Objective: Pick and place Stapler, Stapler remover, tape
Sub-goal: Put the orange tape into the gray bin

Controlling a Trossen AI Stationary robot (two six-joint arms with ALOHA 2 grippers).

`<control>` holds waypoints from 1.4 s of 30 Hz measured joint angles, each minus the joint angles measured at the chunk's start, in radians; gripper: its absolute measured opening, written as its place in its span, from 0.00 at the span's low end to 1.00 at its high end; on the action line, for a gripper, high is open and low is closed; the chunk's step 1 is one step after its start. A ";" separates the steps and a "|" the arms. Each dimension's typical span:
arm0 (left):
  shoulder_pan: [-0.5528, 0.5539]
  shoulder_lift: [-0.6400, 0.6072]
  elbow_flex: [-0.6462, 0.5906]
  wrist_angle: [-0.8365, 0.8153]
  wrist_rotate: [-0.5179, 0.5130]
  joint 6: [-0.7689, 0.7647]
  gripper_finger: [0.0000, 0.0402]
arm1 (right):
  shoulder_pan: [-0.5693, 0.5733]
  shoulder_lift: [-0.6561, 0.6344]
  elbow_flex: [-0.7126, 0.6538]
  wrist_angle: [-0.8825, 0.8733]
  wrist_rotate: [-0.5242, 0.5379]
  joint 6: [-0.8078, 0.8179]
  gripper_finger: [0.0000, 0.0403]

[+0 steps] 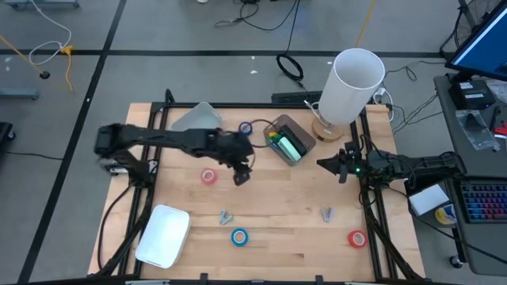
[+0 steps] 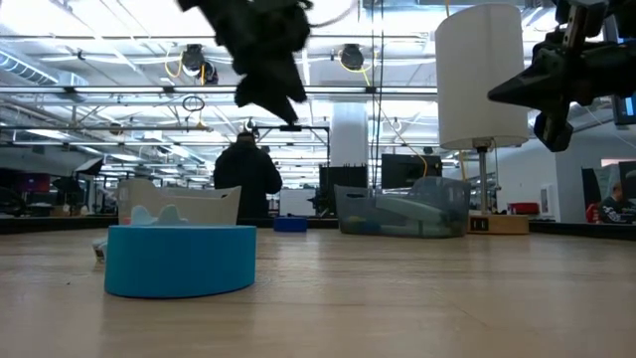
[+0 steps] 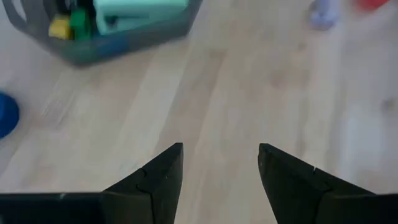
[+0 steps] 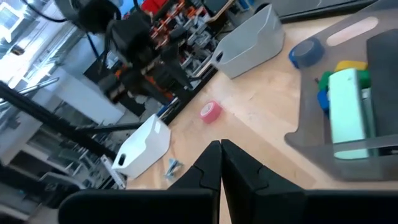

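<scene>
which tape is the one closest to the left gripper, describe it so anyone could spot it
Start at the wooden table and find the left gripper near its middle. Just beside it, toward the left arm's base, lies a small pink tape roll. The other rolls nearby are blue, and the only other reddish one sits toward the near right corner.

Wooden worktop [image 1: 277, 198] carries a white rectangular tray [image 1: 163, 235] at the near left corner and a grey bin [image 1: 196, 119] at the far left edge. A dark grey bin [image 1: 288, 139] sits far centre with a mint-green block [image 4: 346, 112] plus small green and yellow blocks [image 3: 67, 23] inside; a white cylindrical lamp shade [image 1: 352, 85] on a wooden base stands at the far right corner. Low view shows a person in dark clothing [image 2: 248, 177] standing in the room behind the worktop, and a keyboard [image 1: 483, 203] lies on the desk off to the right.
</scene>
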 joint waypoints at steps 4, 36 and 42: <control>-0.012 -0.167 -0.197 0.165 -0.006 -0.046 0.50 | 0.000 0.000 0.000 0.001 0.003 -0.005 0.01; -0.211 -0.916 -0.982 0.746 -0.238 -0.242 0.47 | 0.259 0.522 0.489 -0.731 -0.498 -0.141 0.01; -0.211 -0.916 -0.982 0.737 -0.238 -0.242 0.50 | 0.490 0.643 0.499 -0.757 -0.572 0.103 0.01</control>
